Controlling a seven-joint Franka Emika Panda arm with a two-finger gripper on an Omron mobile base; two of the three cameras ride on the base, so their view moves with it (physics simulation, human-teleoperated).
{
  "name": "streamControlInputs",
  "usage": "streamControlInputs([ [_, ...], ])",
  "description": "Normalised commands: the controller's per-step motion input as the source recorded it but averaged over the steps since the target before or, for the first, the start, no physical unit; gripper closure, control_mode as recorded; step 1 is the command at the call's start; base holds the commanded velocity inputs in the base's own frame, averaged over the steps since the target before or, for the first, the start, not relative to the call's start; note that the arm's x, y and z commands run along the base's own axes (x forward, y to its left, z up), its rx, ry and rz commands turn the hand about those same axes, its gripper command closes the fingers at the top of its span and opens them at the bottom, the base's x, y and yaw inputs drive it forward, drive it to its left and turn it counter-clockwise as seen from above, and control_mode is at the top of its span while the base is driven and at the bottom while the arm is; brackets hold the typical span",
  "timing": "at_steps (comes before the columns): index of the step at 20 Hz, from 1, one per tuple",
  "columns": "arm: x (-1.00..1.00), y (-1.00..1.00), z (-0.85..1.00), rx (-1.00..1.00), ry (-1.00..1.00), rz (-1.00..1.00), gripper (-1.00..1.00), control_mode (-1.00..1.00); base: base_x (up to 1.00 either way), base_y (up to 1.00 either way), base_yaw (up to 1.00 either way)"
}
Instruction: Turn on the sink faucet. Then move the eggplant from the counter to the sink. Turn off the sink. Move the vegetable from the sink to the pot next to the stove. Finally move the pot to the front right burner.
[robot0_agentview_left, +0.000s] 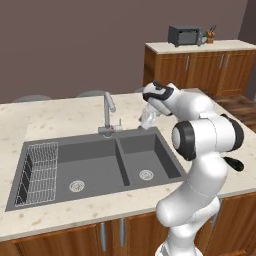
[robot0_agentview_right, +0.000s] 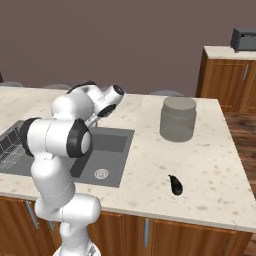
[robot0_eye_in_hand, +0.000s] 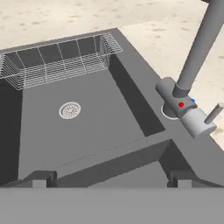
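The end effector (robot0_eye_in_hand: 112, 178) hangs over the sink (robot0_agentview_left: 95, 167) near the faucet (robot0_agentview_left: 107, 112), fingers spread wide, nothing in them. Eggplant (robot0_agentview_right: 175, 184) sits on the tabletop (robot0_agentview_right: 200, 160), well apart from the sink.

White Franka arm with dark joints (robot0_agentview_right: 60, 145) rises at lower left, elbow folded, wrist reaching over the back edge of the dark grey rectangular sink (robot0_agentview_right: 107, 145). Gripper itself hidden behind the arm. Round metal drain (robot0_agentview_right: 101, 174) visible in the near basin; wire rack (robot0_agentview_right: 10, 147) at far left. Beige speckled stone counter (robot0_agentview_right: 200, 160) holds a lighter grey ribbed cylinder (robot0_agentview_right: 178, 119), well right of the sink. Small, near-black eggplant (robot0_agentview_right: 175, 184) lies near the counter's front edge, apart from both. Brown wooden cabinets (robot0_agentview_right: 165, 232) below.
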Motion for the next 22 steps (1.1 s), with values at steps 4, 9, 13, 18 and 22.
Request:
streamControlInputs([
  [4,0.31,0.37,-0.30,0.06,-0.12,0.24,-1.00,-1.00,0.00,0.00,0.00],
  [9,0.48,0.07,-0.19,0.07,-0.13,0.22,-1.00,-1.00,0.00,0.00,0.00],
  [13,0.55,0.00,-0.09,0.05,-0.06,0.15,-1.00,-1.00,0.00,0.00,0.00],
  [18,0.56,0.00,-0.01,0.04,0.00,0.08,-1.00,-1.00,0.00,0.00,0.00],
  [22,0.49,0.06,-0.11,0.02,0.00,0.06,-1.00,-1.00,0.00,0.00,0.00],
])
